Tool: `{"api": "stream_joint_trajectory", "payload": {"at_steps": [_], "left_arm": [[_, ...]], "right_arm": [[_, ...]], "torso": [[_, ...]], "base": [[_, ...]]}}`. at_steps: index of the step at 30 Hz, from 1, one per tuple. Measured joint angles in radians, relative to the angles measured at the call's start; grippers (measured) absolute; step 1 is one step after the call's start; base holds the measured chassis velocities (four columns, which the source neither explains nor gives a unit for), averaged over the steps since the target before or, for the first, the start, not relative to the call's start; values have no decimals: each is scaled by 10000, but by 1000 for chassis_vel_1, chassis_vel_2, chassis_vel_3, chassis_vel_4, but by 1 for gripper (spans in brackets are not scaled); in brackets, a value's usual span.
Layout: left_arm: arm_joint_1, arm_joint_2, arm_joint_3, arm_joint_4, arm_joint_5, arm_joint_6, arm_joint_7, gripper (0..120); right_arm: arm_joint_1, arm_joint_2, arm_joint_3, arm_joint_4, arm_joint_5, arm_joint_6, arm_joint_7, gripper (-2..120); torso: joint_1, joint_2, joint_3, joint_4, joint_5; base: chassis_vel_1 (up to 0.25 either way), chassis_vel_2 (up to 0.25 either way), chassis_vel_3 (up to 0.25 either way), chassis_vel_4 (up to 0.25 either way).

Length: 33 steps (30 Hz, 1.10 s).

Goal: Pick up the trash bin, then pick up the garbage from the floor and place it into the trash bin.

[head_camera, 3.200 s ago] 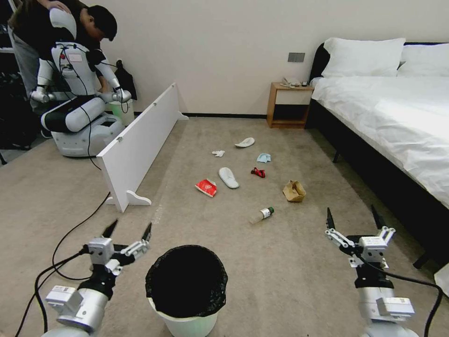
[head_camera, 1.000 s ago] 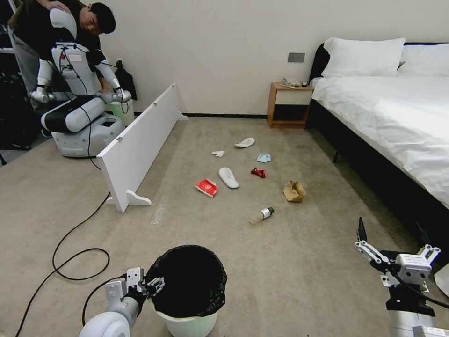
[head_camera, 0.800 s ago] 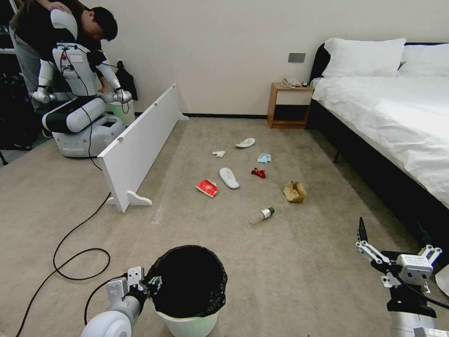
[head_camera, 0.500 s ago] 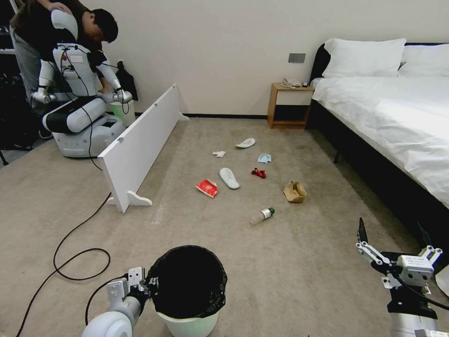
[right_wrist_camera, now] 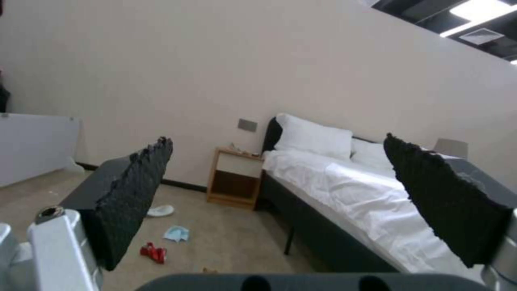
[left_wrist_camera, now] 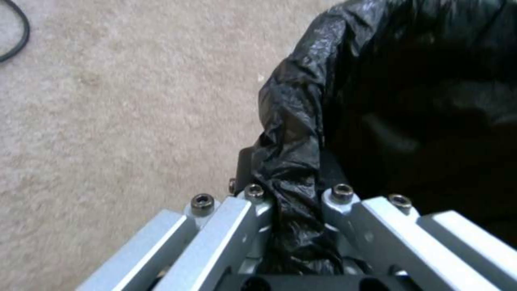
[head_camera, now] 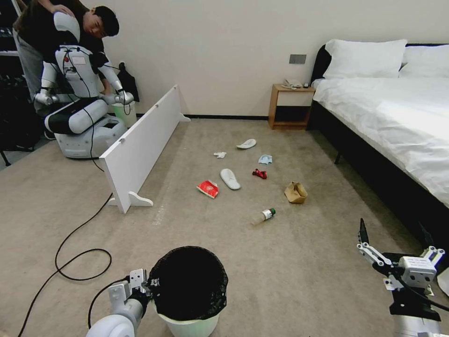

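Nearest the robot, the trash bin [head_camera: 188,323] is seen standing on the carpet [head_camera: 304,271], its black liner bag [head_camera: 189,283] folded over the rim. The left end effector [head_camera: 148,282] is clamped on the bin's left rim; in the left wrist view its fingers [left_wrist_camera: 253,210] are pressed narrowly together with the bunched liner and rim pinched between them. A black cable [head_camera: 70,252] is looped on the carpet to the left.

At the lower right, the right end effector [head_camera: 395,243] is held above the carpet with its jaws spread wide and nothing between them; it is kept well apart from the bin and near the bed [head_camera: 397,121].

Farther out, the garbage is scattered mid-floor. A clear green-capped bottle [head_camera: 263,216] is found closest, then a crumpled brown paper bag [head_camera: 295,192] to its right and a red snack packet [head_camera: 207,188] to its left. A white slipper [head_camera: 230,178] is laid just beside the packet, with a crushed red can [head_camera: 259,173] near it. Beyond these, a light-blue mask [head_camera: 265,159], a white tissue [head_camera: 219,154] and a second slipper [head_camera: 246,143] are seen.

A white board [head_camera: 140,145] is stood on the left, and a wooden nightstand [head_camera: 290,106] is placed against the far wall.
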Motion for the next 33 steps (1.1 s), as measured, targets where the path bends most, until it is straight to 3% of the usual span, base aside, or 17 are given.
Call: {"api": "stream_joint_trajectory", "payload": {"at_steps": [4,6,7,11,12,17,18,20,21,26,33], "left_arm": [[559,26,-531,-723,30,-82,274,4],[911,75,-999,-1314,20,-347,535,3],[911,75,-999,-1314,20,-347,535,3],[1630,145,-1991,-2632,20,-706,894,3],[1630,145,-1991,-2632,20,-706,894,3],[2321,212,-3036,-3908,-412,-682,633,3],[2321,212,-3036,-3908,-412,-682,633,3],[2777,265,-3667,-4485,-649,-540,448,3],[2777,265,-3667,-4485,-649,-540,448,3],[3470,203,-4516,-5194,-985,-473,313,3],[3583,-145,-4942,-5452,-908,-674,276,3]], "right_arm": [[98,-21,8,-95,-5,13,-31,100],[151,-10,163,-252,19,129,-441,100],[151,-10,163,-252,19,129,-441,100],[192,20,342,-543,27,122,-701,100],[192,20,342,-543,27,122,-701,100],[86,20,279,-770,234,31,-638,100],[86,20,279,-770,234,31,-638,100],[-5,28,187,-818,616,-33,-612,100],[-5,28,187,-818,616,-33,-612,100],[-357,-31,186,-613,1018,-316,-741,100],[-570,-87,164,-472,993,-237,-827,100]], "torso": [[0,-3,5,-5,-16],[0,-3,3,-2,5],[0,-3,3,-2,5],[1,-3,-1,-2,11],[1,-3,-1,-2,11],[1,-2,-3,1,11],[1,-2,-3,1,11],[1,-1,-3,2,13],[1,-1,-3,2,13],[0,0,-3,1,13],[1,1,-3,1,12]], "base": [[0,0,0,0],[0,0,0,0],[0,0,0,0],[0,0,0,0],[0,0,0,0],[0,0,0,0],[0,0,0,0],[0,0,0,0],[0,0,0,0],[0,0,0,0],[0,0,0,0]]}}
